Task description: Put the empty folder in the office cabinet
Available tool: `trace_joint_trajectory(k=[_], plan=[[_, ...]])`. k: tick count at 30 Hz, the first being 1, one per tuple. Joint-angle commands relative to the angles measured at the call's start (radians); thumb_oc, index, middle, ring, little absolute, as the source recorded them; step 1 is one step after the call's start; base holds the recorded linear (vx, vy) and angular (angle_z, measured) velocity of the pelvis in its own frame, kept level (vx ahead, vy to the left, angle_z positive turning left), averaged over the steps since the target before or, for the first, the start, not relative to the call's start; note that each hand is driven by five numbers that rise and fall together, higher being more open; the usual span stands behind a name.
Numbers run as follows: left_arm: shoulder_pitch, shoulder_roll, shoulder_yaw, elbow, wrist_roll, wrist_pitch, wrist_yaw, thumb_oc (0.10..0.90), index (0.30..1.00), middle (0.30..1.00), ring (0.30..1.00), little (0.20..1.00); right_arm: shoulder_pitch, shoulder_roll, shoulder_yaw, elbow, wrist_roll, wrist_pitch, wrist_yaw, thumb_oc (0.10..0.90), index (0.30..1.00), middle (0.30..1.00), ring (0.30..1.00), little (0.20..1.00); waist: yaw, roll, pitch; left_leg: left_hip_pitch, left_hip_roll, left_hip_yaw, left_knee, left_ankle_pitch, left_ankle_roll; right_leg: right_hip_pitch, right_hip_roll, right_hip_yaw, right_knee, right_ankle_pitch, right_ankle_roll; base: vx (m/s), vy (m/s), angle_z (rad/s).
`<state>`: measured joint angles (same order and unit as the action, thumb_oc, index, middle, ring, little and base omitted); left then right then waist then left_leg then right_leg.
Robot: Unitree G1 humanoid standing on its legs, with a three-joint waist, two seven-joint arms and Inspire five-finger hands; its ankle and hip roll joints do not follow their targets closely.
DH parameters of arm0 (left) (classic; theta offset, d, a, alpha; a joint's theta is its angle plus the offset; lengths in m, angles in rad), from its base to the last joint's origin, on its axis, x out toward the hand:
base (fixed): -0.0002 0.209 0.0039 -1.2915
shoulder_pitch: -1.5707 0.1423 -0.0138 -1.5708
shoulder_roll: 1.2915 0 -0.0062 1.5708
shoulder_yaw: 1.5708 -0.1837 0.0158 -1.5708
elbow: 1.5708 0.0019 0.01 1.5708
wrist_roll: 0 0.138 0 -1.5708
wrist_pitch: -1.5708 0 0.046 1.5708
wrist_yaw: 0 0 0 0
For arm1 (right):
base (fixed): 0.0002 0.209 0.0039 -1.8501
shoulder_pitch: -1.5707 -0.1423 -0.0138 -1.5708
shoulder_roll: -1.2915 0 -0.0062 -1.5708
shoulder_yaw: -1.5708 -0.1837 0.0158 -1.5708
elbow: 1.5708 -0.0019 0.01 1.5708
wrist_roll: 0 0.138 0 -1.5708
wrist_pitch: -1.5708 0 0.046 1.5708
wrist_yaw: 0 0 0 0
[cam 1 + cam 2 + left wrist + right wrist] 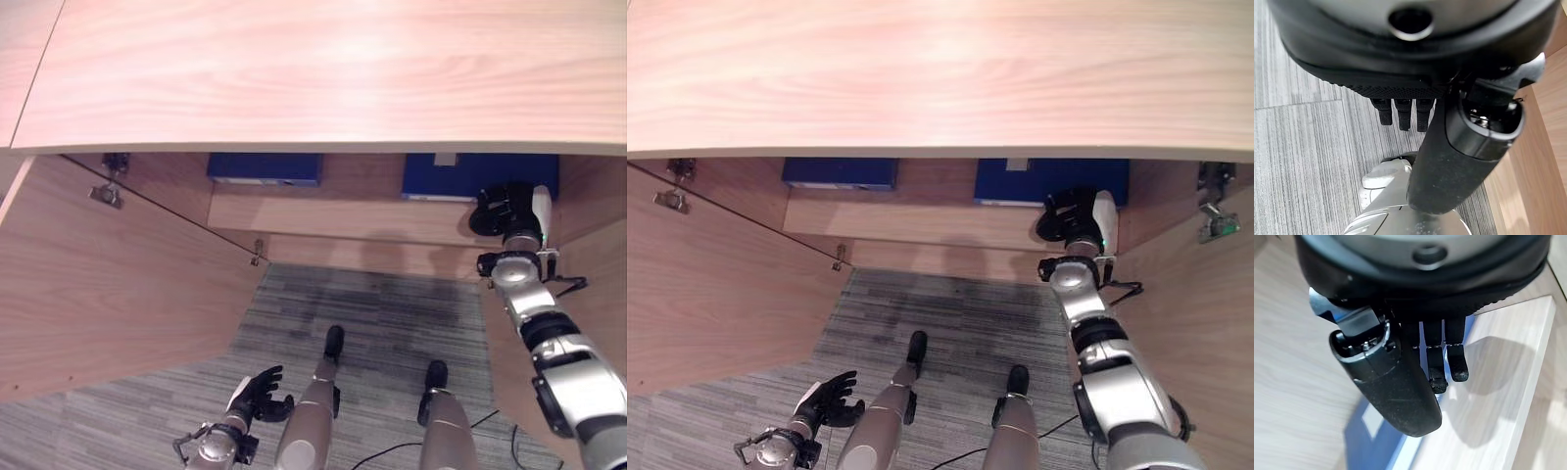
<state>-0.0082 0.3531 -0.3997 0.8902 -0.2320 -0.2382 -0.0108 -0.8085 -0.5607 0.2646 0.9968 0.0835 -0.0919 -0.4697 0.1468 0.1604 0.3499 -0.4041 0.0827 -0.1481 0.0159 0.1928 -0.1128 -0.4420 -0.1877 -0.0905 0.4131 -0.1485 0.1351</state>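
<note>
A grey striped carpet lies below an open wood-grain cabinet. On its shelf the flat blue folder lies lengthwise along it, just beyond the right hand, whose fingers are closed, holding nothing. The left hand hangs low, fingers loosely spread.

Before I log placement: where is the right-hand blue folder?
The blue folder lies on the cabinet shelf, right of a second blue folder, just beyond the right hand.
</note>
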Motion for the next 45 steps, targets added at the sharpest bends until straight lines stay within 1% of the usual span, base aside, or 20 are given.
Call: trace_joint_trajectory(k=[1, 4, 6, 7, 8, 9, 13, 17, 19, 22, 23, 28, 30, 32, 35, 37, 38, 42, 43, 45], plan=[[-0.021, 0.062, -0.065, -0.044, -0.035, -0.036, -0.022, 0.800, 0.900, 0.900, 0.900, 0.900, -0.166, -0.104, 0.074, 0.017, 0.020, -0.049, 0.008, 0.400, 0.300, 0.300, 0.300, 0.300, 0.016, -0.006, 0.006, 0.059, -0.015, 0.010, 0.068, -0.186, -0.002, 0.067, 0.017, -0.005, -0.064, -0.032, 0.012, -0.01, -0.018, 0.08], [-0.022, 0.067, -0.068, -0.049, -0.042, -0.037, -0.023, 0.800, 0.900, 0.900, 0.900, 0.900, -0.195, -0.115, 0.100, 0.054, 0.026, -0.045, 0.021, 0.400, 0.300, 0.300, 0.300, 0.300, 0.019, -0.003, 0.012, 0.044, -0.016, 0.009, 0.076, -0.185, -0.003, 0.055, 0.016, -0.006, -0.054, -0.036, 0.011, -0.01, -0.003, 0.03], [-0.024, 0.070, -0.075, -0.063, -0.062, -0.036, -0.027, 0.800, 0.900, 0.900, 0.900, 0.900, -0.226, -0.124, 0.118, 0.109, 0.041, -0.037, 0.027, 0.400, 0.300, 0.300, 0.300, 0.300, 0.028, 0.004, 0.023, 0.027, -0.023, 0.005, 0.083, -0.184, -0.005, 0.035, 0.013, -0.009, -0.034, -0.048, 0.009, -0.01, -0.013, 0.11], [-0.024, 0.070, -0.074, -0.063, -0.062, -0.036, -0.027, 0.800, 0.900, 0.900, 0.900, 0.900, -0.227, -0.124, 0.118, 0.109, 0.041, -0.037, 0.027, 0.400, 0.300, 0.300, 0.300, 0.300, 0.029, 0.006, 0.021, 0.024, -0.021, 0.005, 0.081, -0.179, -0.005, 0.034, 0.015, -0.010, -0.041, -0.040, 0.009, -0.02, -0.019, 0.17], [-0.025, 0.075, -0.089, -0.080, -0.070, -0.037, -0.025, 0.800, 0.900, 0.900, 0.900, 0.900, -0.255, -0.133, 0.128, 0.160, 0.059, -0.031, 0.030, 0.400, 0.300, 0.300, 0.300, 0.300, 0.038, 0.014, 0.031, 0.013, -0.026, 0.004, 0.082, -0.179, -0.006, 0.018, 0.014, -0.010, -0.028, -0.050, 0.007, -0.03, -0.003, 0.13], [-0.025, 0.074, -0.091, -0.084, -0.074, -0.035, -0.027, 0.800, 0.900, 0.900, 0.900, 0.900, -0.260, -0.135, 0.128, 0.168, 0.066, -0.030, 0.032, 0.400, 0.300, 0.300, 0.300, 0.300, 0.041, 0.019, 0.031, 0.008, -0.024, 0.003, 0.079, -0.173, -0.005, 0.013, 0.016, -0.013, -0.032, -0.042, 0.007, -0.01, -0.015, 0.10], [-0.025, 0.078, -0.093, -0.093, -0.090, -0.034, -0.025, 0.800, 0.900, 0.900, 0.900, 0.900, -0.278, -0.140, 0.131, 0.196, 0.080, -0.027, 0.032, 0.400, 0.300, 0.300, 0.300, 0.300, 0.046, 0.025, 0.040, -0.001, -0.029, 0.000, 0.085, -0.179, -0.003, 0.000, 0.014, -0.011, -0.017, -0.053, 0.007, -0.01, 0.000, 0.02], [-0.027, 0.086, -0.097, -0.116, -0.110, -0.035, -0.026, 0.800, 0.900, 0.900, 0.900, 0.900, -0.307, -0.161, 0.141, 0.250, 0.088, -0.014, 0.035, 0.400, 0.300, 0.300, 0.300, 0.300, 0.050, 0.044, 0.055, -0.022, -0.037, -0.002, 0.097, -0.179, -0.003, -0.031, 0.010, -0.007, 0.005, -0.057, 0.007, 0.00, 0.000, 0.00], [-0.027, 0.086, -0.097, -0.116, -0.110, -0.035, -0.026, 0.800, 0.900, 0.900, 0.900, 0.900, -0.307, -0.161, 0.141, 0.251, 0.088, -0.014, 0.035, 0.400, 0.300, 0.300, 0.300, 0.300, 0.050, 0.044, 0.055, -0.023, -0.037, -0.002, 0.097, -0.180, -0.002, -0.032, 0.010, -0.007, 0.006, -0.057, 0.007, 0.00, 0.000, 0.00], [-0.026, 0.093, -0.105, -0.135, -0.114, -0.035, -0.030, 0.800, 0.900, 0.900, 0.900, 0.900, -0.322, -0.176, 0.153, 0.276, 0.079, -0.004, 0.042, 0.400, 0.300, 0.300, 0.300, 0.300, 0.055, 0.055, 0.061, -0.034, -0.039, -0.001, 0.100, -0.177, -0.003, -0.049, 0.006, -0.008, 0.016, -0.058, 0.008, 0.00, 0.000, 0.00], [-0.026, 0.098, -0.111, -0.148, -0.116, -0.035, -0.036, 0.800, 0.900, 0.900, 0.900, 0.900, -0.332, -0.189, 0.161, 0.287, 0.069, 0.000, 0.045, 0.400, 0.300, 0.300, 0.300, 0.300, 0.055, 0.063, 0.063, -0.039, -0.040, 0.001, 0.097, -0.175, -0.003, -0.060, 0.003, -0.010, 0.020, -0.058, 0.009, 0.00, 0.000, 0.00], [-0.023, 0.106, -0.114, -0.170, -0.127, -0.037, -0.046, 0.800, 0.900, 0.900, 0.900, 0.900, -0.366, -0.227, 0.183, 0.306, 0.057, 0.008, 0.049, 0.400, 0.300, 0.300, 0.300, 0.300, 0.061, 0.073, 0.058, -0.048, -0.044, 0.000, 0.086, -0.167, -0.004, -0.074, 0.000, -0.011, 0.020, -0.056, 0.011, 0.00, 0.019, 0.05], [-0.019, 0.115, -0.120, -0.183, -0.124, -0.037, -0.054, 0.800, 0.900, 0.900, 0.900, 0.900, -0.402, -0.265, 0.206, 0.312, 0.042, 0.011, 0.048, 0.400, 0.300, 0.300, 0.300, 0.300, 0.065, 0.081, 0.050, -0.047, -0.046, -0.003, 0.076, -0.163, -0.005, -0.077, -0.003, -0.013, 0.017, -0.056, 0.012, 0.02, 0.018, 0.05], [-0.016, 0.122, -0.124, -0.192, -0.126, -0.037, -0.061, 0.800, 0.900, 0.900, 0.900, 0.900, -0.426, -0.290, 0.215, 0.315, 0.045, 0.010, 0.049, 0.400, 0.300, 0.300, 0.300, 0.300, 0.070, 0.083, 0.045, -0.044, -0.048, -0.005, 0.070, -0.161, -0.005, -0.075, -0.005, -0.013, 0.015, -0.055, 0.014, 0.01, 0.001, 0.02], [-0.018, 0.140, -0.123, -0.195, -0.126, -0.035, -0.071, 0.800, 0.900, 0.900, 0.900, 0.900, -0.513, -0.336, 0.262, 0.301, 0.048, 0.007, 0.048, 0.400, 0.300, 0.300, 0.300, 0.300, 0.077, 0.086, 0.034, -0.037, -0.049, -0.010, 0.054, -0.157, -0.007, -0.075, -0.007, -0.014, 0.010, -0.053, 0.017, 0.02, 0.010, 0.05], [-0.017, 0.144, -0.123, -0.195, -0.125, -0.034, -0.071, 0.800, 0.900, 0.900, 0.900, 0.900, -0.535, -0.346, 0.278, 0.297, 0.047, 0.006, 0.046, 0.400, 0.300, 0.300, 0.300, 0.300, 0.079, 0.085, 0.030, -0.034, -0.049, -0.010, 0.048, -0.155, -0.008, -0.075, -0.008, -0.016, 0.009, -0.053, 0.018, 0.00, 0.000, 0.00], [-0.018, 0.149, -0.124, -0.189, -0.120, -0.036, -0.072, 0.800, 0.900, 0.900, 0.900, 0.900, -0.580, -0.356, 0.303, 0.283, 0.047, 0.002, 0.045, 0.400, 0.300, 0.300, 0.300, 0.300, 0.081, 0.083, 0.024, -0.031, -0.049, -0.011, 0.039, -0.152, -0.009, -0.076, -0.007, -0.017, 0.005, -0.051, 0.019, 0.00, 0.000, 0.00], [-0.022, 0.154, -0.127, -0.182, -0.117, -0.034, -0.079, 0.800, 0.900, 0.900, 0.900, 0.900, -0.642, -0.364, 0.339, 0.254, 0.069, -0.009, 0.041, 0.400, 0.300, 0.300, 0.300, 0.300, 0.084, 0.075, 0.011, -0.021, -0.047, -0.011, 0.030, -0.152, -0.010, -0.071, -0.007, -0.015, -0.001, -0.049, 0.020, 0.00, 0.000, 0.00], [-0.022, 0.154, -0.127, -0.182, -0.117, -0.034, -0.079, 0.800, 0.900, 0.900, 0.900, 0.900, -0.643, -0.363, 0.339, 0.254, 0.069, -0.009, 0.041, 0.400, 0.300, 0.300, 0.300, 0.300, 0.084, 0.075, 0.011, -0.021, -0.047, -0.011, 0.030, -0.152, -0.010, -0.071, -0.006, -0.015, -0.001, -0.050, 0.020, 0.00, 0.000, 0.00], [-0.025, 0.151, -0.123, -0.169, -0.115, -0.030, -0.080, 0.800, 0.900, 0.900, 0.900, 0.900, -0.633, -0.342, 0.325, 0.237, 0.107, -0.019, 0.042, 0.400, 0.300, 0.300, 0.300, 0.300, 0.084, 0.066, 0.006, -0.015, -0.046, -0.011, 0.038, -0.158, -0.008, -0.057, -0.002, -0.011, -0.004, -0.050, 0.019, 0.02, -0.009, -0.01]])
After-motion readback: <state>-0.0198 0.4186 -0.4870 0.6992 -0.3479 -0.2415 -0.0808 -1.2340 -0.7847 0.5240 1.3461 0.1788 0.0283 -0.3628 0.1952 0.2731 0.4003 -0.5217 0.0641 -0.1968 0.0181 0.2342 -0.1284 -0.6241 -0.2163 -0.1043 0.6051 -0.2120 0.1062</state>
